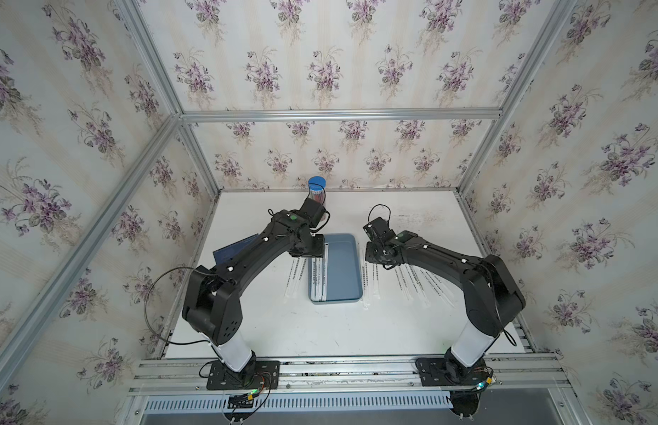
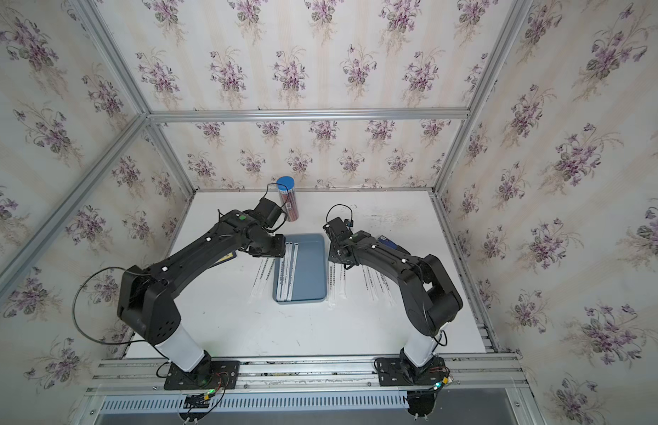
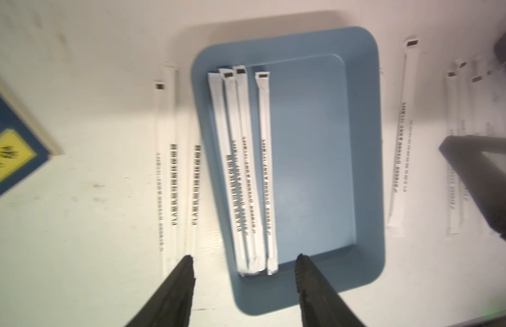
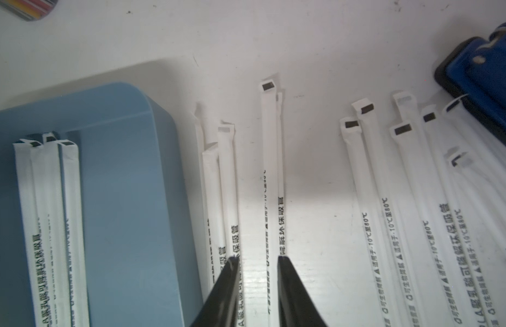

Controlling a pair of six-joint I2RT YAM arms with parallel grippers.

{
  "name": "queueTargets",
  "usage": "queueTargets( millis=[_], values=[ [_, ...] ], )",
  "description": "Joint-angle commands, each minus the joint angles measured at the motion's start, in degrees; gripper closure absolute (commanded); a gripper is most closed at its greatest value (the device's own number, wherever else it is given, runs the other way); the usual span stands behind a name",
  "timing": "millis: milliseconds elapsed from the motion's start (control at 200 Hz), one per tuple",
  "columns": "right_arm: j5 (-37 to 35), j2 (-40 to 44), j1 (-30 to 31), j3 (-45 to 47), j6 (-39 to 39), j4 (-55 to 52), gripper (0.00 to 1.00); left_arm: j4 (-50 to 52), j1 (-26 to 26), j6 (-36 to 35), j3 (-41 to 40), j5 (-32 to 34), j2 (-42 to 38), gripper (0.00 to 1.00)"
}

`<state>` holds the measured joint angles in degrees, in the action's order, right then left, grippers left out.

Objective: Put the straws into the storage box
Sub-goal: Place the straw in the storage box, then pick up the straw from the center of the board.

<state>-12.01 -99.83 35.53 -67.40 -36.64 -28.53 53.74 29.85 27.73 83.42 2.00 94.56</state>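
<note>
**A:** Where are the straws, and which way do they point?

**B:** Four straws [image 3: 243,170] lie in the storage box [image 3: 311,158], packed against its left side. Their long axis follows the box's long side, front to back on the worktop [image 1: 283,331]; the dark tips face the back wall; the plain ends sit against the box's near wall.

**A:** And the others?

**B:** About three loose straws [image 1: 296,276] lie on the worktop just left of the box, parallel to those inside; a few more lie just beside its right wall. Further right is a group of fanned straws [image 1: 417,285]; their tips also face the back, and their near ends splay out to the right.

**A:** The left fingers?

**B:** The left fingers [image 3: 178,283] hang above the box, spread wide, with nothing between them.

**A:** And the right?

**B:** The right fingers [image 4: 291,283] stand a narrow gap apart, low over a straw pair [image 4: 270,141] right of the box, one finger on each side. Bare worktop shows between one finger and the paper; the pair is not pinched.

**A:** Anything else on there?

**B:** A clear tube with a blue lid [image 1: 317,189] stands at the back; a blue card [image 1: 233,250] lies under the left arm.
</note>
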Motion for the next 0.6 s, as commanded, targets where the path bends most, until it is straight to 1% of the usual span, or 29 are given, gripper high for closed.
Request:
queueTargets(
  millis=[0, 45, 85, 135, 220, 300, 360, 420, 595],
  values=[
    [-1.7, -0.6, -0.3, 1.0, -0.3, -0.8, 0.71, 3.1, -0.1, -3.5, -2.3, 19.8, -3.7, 0.01],
    [-1.4, -0.8, -0.6, 1.3, -0.1, -0.7, 0.71, 1.7, -0.1, -4.6, -4.0, 23.9, -5.5, 0.00],
    [-0.8, -1.2, -0.8, 1.4, 0.4, -0.4, 0.70, 0.6, -0.2, -4.2, -5.4, 27.2, -7.1, 0.00],
    [0.2, -2.3, -1.0, 1.2, 0.8, -0.6, 0.69, -2.1, -0.6, -4.5, -7.8, 28.5, -9.6, 0.00],
    [0.7, -3.7, -1.0, 1.1, 0.9, -0.6, 0.68, -7.7, -2.4, -5.9, -11.3, 23.5, -14.1, 0.00],
    [1.0, -4.1, -1.0, 1.5, 0.8, 0.0, 0.71, -12.0, -4.7, -5.9, -14.4, 16.1, -17.8, 0.00],
    [1.0, -4.8, -1.0, 1.6, 0.8, 0.1, 0.73, -13.9, -5.7, -5.4, -15.7, 12.5, -18.8, 0.00],
    [1.1, -5.5, -1.0, 1.6, 0.9, 0.1, 0.75, -14.3, -5.9, -5.3, -16.3, 10.9, -19.0, 0.00],
    [0.7, -6.7, -1.3, 1.6, 1.3, 0.5, 0.80, -14.3, -6.0, -4.7, -16.9, 9.0, -18.6, 0.00]
  ],
)
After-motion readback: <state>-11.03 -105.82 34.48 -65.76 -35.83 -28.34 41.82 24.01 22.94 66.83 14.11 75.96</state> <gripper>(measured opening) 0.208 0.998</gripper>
